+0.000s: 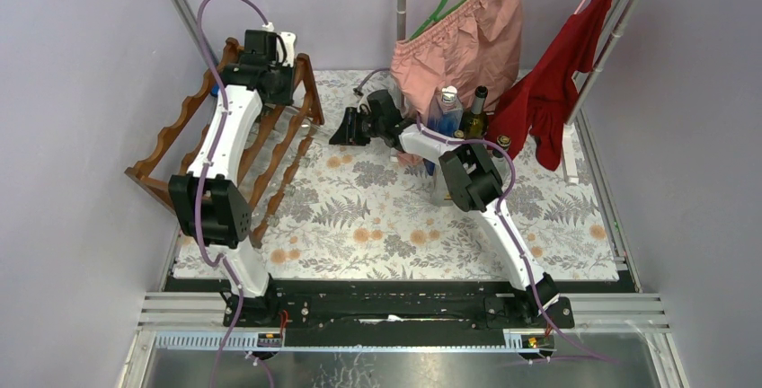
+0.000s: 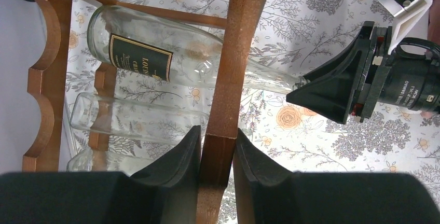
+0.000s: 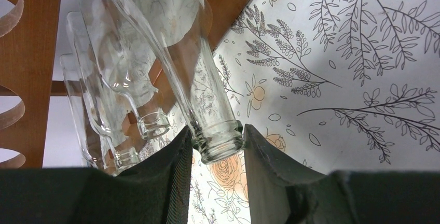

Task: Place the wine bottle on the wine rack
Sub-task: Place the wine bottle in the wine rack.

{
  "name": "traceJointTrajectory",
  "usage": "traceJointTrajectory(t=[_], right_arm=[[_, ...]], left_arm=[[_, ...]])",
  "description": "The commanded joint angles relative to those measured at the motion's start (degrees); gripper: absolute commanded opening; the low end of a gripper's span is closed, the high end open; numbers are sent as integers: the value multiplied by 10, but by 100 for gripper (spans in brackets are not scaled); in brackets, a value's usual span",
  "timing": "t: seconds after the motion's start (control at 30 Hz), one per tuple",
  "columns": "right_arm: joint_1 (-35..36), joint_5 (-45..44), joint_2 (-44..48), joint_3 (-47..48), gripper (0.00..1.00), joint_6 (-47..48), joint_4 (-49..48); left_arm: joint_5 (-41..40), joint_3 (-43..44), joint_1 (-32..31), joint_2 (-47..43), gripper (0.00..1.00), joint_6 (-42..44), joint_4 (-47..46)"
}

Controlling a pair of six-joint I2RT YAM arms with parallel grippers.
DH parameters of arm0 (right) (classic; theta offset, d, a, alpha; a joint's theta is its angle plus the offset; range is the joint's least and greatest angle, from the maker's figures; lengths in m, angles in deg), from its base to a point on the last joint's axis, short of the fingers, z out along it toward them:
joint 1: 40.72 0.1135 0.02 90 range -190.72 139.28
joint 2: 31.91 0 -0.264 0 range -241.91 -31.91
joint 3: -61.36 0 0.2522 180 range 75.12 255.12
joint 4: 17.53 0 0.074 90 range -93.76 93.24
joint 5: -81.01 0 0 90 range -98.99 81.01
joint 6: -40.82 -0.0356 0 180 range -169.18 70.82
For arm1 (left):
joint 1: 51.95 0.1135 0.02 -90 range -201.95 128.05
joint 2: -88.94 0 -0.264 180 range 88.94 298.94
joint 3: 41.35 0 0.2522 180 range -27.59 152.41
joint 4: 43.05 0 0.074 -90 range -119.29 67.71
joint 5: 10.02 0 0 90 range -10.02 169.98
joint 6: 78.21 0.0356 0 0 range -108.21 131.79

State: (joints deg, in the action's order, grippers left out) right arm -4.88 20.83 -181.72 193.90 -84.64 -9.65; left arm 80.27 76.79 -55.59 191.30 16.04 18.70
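From the near edge, both arms reach away over the floral-covered desk (image 1: 386,226), whose near and middle parts lie open between them. At the far left, close to the wall, stands the wine rack (image 2: 236,42), tilted back. The overhead view hides the grips; the wrist cameras show them.

The left gripper (image 2: 217,133) has its fingers pressed against both sides of one of the rack's long wooden rails. The wine bottle (image 2: 155,37), clear glass, lies across the rack's bottom tier, its neck passing under that rail and sticking out to the right over the desk. Its black, gold-edged label (image 2: 140,57) starts "LOU"; the rest is too small to read.

The right gripper (image 3: 218,133), just right of the rack, pinches the bottle's mouth between its fingers. More clear bottles (image 2: 129,120) lie beside this one on the same tier.

Far right, near the back wall, hang pink shorts (image 1: 467,38) and a red garment (image 1: 557,92), with a dark bottle (image 1: 476,117) standing between them.
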Motion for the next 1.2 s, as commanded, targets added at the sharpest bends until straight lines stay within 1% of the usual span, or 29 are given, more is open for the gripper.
traceJointTrajectory(t=[0.0, 0.1, 0.27, 0.4, 0.53, 0.6, 0.73, 0.77, 0.83, 1.17], right_arm=[[-37, -147, -11, -60, 1, -11, 86], [-39, -156, 0, -81, 1, -9, 74], [-39, -158, -2, -73, 1, 0, 80], [-40, -163, 4, -77, 1, 8, 82], [-49, -172, 26, -114, 1, -19, 54], [-52, -182, 31, -118, 1, -23, 43], [-52, -184, 12, -90, 1, -39, 55], [-52, -182, 4, -78, 1, -41, 77], [-52, -184, -3, -64, 2, -43, 90], [-52, -198, -6, -51, 2, -35, 114]], left_arm=[[71, -23, -3, -27, 18, 13, -2], [83, -29, -1, -40, 18, 24, 0], [106, -27, 2, -43, 17, 40, 10], [104, -27, 4, -47, 17, 46, 15], [100, -25, 9, -53, 16, 49, 18], [99, -25, 12, -55, 16, 49, 18], [109, -28, 14, -57, 16, 48, 18], [112, -30, 14, -57, 16, 48, 18], [118, -32, 14, -58, 16, 48, 21], [128, -47, 14, -65, 16, 41, 26]])
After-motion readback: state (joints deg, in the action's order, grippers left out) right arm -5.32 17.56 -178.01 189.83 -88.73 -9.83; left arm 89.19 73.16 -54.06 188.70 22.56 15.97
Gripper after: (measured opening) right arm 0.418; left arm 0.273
